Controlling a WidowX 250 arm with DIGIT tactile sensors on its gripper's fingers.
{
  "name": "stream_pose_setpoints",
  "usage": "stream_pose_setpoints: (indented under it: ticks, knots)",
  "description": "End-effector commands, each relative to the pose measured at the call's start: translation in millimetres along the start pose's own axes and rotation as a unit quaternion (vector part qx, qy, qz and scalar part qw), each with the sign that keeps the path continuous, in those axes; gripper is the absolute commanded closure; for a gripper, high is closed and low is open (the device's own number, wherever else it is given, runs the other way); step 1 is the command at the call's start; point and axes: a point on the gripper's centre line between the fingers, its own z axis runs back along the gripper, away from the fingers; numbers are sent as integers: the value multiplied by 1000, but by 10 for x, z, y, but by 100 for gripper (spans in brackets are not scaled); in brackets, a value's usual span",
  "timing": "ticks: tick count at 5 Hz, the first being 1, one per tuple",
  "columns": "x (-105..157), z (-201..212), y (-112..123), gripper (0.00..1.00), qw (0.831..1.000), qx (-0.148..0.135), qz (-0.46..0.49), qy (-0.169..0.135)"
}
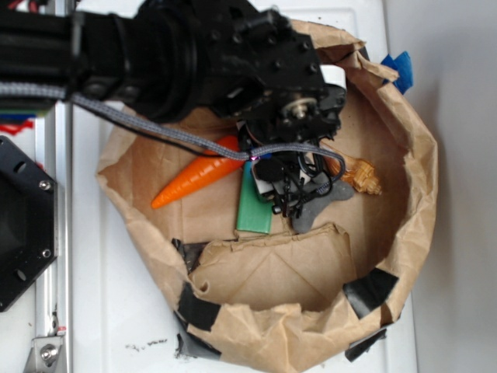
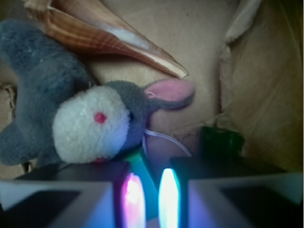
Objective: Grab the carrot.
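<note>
Crumpled brown paper, taped into a shallow bowl (image 1: 419, 179), lines the white table and holds everything. Inside it, the smooth bright-orange tapered toy carrot (image 1: 198, 177) lies left of the green rectangular block (image 1: 255, 206), its long axis slanting from lower-left tip up to the stem end under the arm. The black gripper (image 1: 291, 198) hovers over that block, jaws nearly closed, apparently empty; the carrot sits to its left.
</note>
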Motion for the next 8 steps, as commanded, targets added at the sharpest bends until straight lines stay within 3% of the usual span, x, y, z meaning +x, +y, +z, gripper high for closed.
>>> stream_pose_setpoints:
  ticks: [1,3,7,8]
  knots:
    - [-233,344,-50,0,998,-30,-32,-51]
    - [-348,170,-89,0,999,-18,-33,-35]
    - [-221,-46,-12,0,999,30,-20,1]
    - [-218,5,-32,0,999,17,-29,-5]
